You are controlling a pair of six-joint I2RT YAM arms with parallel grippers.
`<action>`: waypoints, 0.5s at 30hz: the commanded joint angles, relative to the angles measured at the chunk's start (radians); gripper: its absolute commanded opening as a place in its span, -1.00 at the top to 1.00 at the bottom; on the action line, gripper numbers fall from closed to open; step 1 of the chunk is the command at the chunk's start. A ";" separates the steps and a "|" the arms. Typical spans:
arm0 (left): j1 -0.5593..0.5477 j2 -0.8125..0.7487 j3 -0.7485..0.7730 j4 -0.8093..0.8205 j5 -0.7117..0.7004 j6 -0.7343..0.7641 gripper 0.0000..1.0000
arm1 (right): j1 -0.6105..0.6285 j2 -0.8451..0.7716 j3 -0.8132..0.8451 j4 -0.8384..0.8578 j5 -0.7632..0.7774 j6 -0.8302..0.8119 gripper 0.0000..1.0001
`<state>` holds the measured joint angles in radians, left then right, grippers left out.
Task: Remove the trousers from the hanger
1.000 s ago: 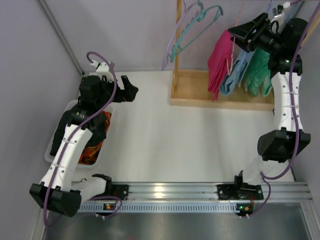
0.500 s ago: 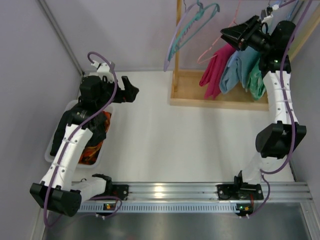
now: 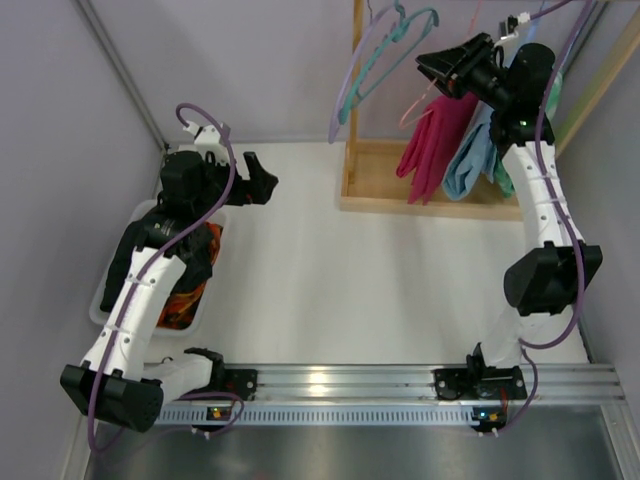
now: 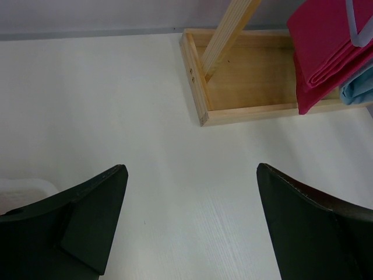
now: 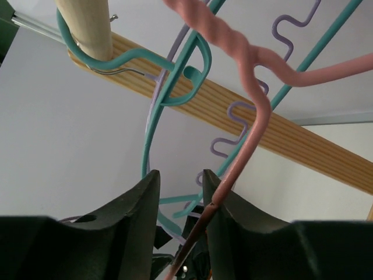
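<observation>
The pink trousers [image 3: 432, 140] hang folded over a pink hanger [image 3: 415, 105] at the wooden rack; they also show in the left wrist view [image 4: 326, 46]. My right gripper [image 3: 425, 65] is up at the rack. In its wrist view [image 5: 180, 175] the jaws stand narrow, and the pink hanger's wire [image 5: 256, 111] runs between them against the right finger. The hanger hangs tilted. My left gripper [image 3: 265, 180] is open and empty above the table at the left [image 4: 192, 169], far from the rack.
Blue trousers [image 3: 470, 160] hang beside the pink ones. Empty teal [image 3: 385, 50] and lilac [image 3: 350, 85] hangers hang further left. The rack's wooden base tray [image 3: 400, 190] sits on the table. A white bin [image 3: 100, 300] holding clothes [image 3: 190, 285] stands under the left arm.
My right gripper has moved left along the rack with the pink hanger; the pink and blue trousers have swung left with it. The left arm has not moved.
</observation>
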<state>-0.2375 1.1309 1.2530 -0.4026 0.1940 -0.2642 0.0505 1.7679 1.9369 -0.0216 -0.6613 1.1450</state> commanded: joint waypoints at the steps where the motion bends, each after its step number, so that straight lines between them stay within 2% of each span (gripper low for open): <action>1: 0.004 -0.011 0.006 0.062 -0.004 -0.004 -0.97 | 0.018 -0.028 -0.004 0.029 0.066 -0.016 0.37; 2: 0.004 -0.016 0.005 0.062 -0.004 -0.003 -0.97 | 0.018 -0.030 -0.010 0.037 0.066 -0.018 0.55; 4: 0.004 -0.022 -0.001 0.062 -0.007 0.002 -0.97 | 0.018 -0.047 -0.029 0.072 0.057 -0.013 0.80; 7: 0.004 -0.031 -0.009 0.062 -0.008 0.006 -0.97 | 0.017 -0.059 -0.030 0.104 0.025 -0.001 1.00; 10: 0.004 -0.033 -0.012 0.062 -0.002 0.003 -0.97 | 0.017 -0.076 -0.033 0.149 0.008 0.007 1.00; 15: 0.004 -0.042 -0.017 0.084 -0.001 -0.001 -0.97 | 0.018 -0.100 -0.029 0.334 -0.037 0.056 1.00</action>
<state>-0.2371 1.1236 1.2392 -0.3973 0.1905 -0.2634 0.0570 1.7676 1.8717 0.0147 -0.6392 1.2140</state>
